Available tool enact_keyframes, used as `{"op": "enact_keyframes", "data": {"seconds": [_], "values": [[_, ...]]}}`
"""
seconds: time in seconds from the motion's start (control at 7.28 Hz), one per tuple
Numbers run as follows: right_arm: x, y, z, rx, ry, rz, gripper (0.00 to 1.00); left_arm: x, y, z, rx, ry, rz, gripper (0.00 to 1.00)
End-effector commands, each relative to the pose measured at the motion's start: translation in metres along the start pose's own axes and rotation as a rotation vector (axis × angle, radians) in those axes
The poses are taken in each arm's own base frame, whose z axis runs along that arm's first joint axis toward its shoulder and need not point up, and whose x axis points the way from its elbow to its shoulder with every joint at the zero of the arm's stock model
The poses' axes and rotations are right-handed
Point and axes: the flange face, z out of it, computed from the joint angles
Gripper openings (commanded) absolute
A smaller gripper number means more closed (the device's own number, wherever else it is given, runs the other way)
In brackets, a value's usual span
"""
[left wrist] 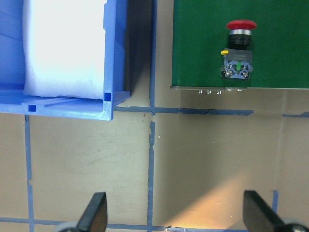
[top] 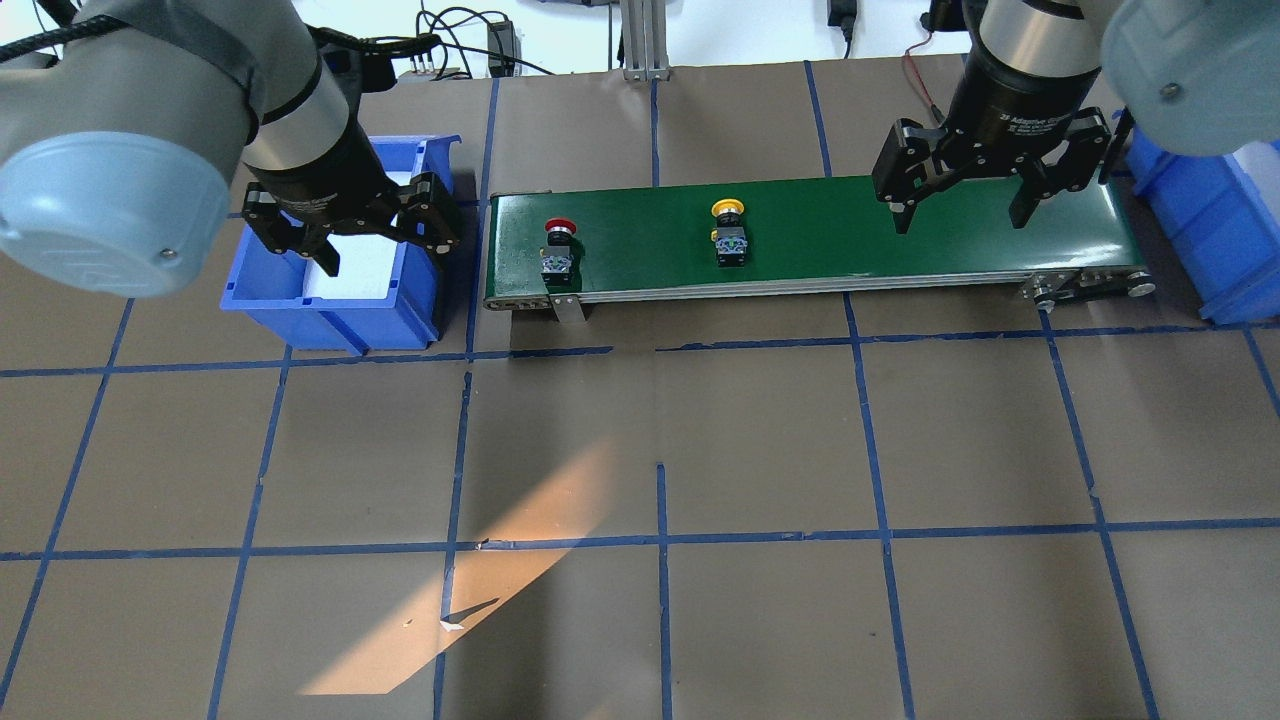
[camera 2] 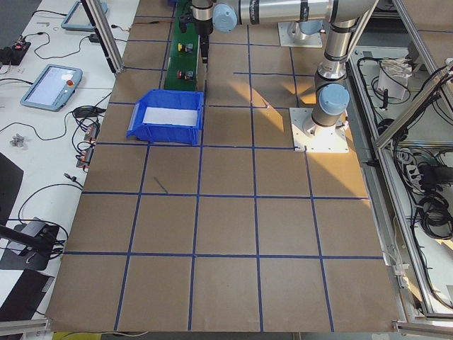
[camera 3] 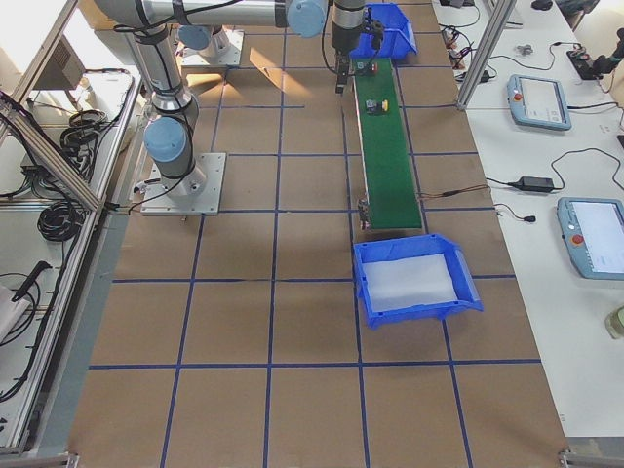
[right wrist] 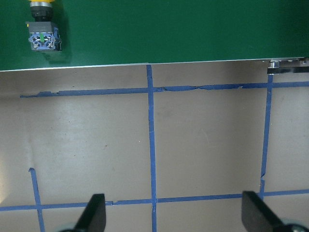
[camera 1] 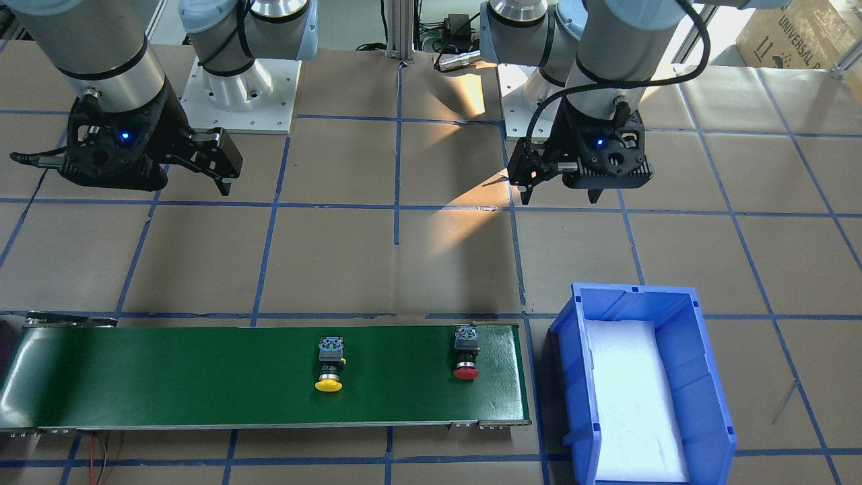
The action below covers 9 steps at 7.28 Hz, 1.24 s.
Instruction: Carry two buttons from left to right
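Observation:
Two buttons lie on the green conveyor belt (top: 850, 230). The red button (top: 558, 245) (camera 1: 466, 357) (left wrist: 238, 48) is at the belt's left end, and the yellow button (top: 730, 232) (camera 1: 328, 367) (right wrist: 43, 29) is near its middle. My left gripper (top: 388, 255) (camera 1: 561, 197) (left wrist: 176, 215) hangs open and empty, high above the table on the robot's side of the blue bin and the belt's left end. The right gripper (top: 960, 222) (camera 1: 219, 176) (right wrist: 174, 215) is also open and empty, raised on the robot's side of the belt's right half.
A blue bin (top: 330, 320) (camera 1: 579, 377) (left wrist: 67, 104) with a white pad inside stands just off the belt's left end. Another blue bin (top: 1210, 230) (camera 3: 414, 312) stands past the right end. Brown tabletop with blue tape lines (top: 660, 540) stretches toward the robot.

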Motion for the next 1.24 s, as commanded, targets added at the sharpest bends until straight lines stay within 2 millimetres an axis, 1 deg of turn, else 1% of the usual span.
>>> {"op": "enact_keyframes", "data": {"seconds": [0.0, 0.14, 0.27, 0.41, 0.55, 1.1], "values": [[0.000, -0.001, 0.000, 0.000, -0.002, 0.000, 1.00, -0.007, 0.022, -0.018, -0.009, 0.011, 0.036, 1.00], [0.000, -0.001, 0.000, 0.000, 0.000, 0.000, 1.00, -0.008, 0.030, -0.018, -0.072, 0.020, 0.024, 1.00], [0.000, -0.001, 0.000, 0.002, 0.000, 0.000, 1.00, -0.009, 0.033, -0.014, -0.095, 0.016, 0.026, 1.00], [0.000, -0.001, 0.000, 0.000, 0.000, 0.000, 1.00, -0.009, 0.037, -0.012, -0.100, 0.015, 0.025, 1.00], [0.000, -0.001, 0.000, 0.000, 0.000, 0.000, 1.00, -0.008, 0.040, -0.016, -0.092, 0.015, 0.026, 1.00], [0.000, -0.001, 0.001, -0.001, 0.000, 0.000, 1.00, -0.008, 0.040, -0.016, -0.092, 0.015, 0.025, 1.00]]}}
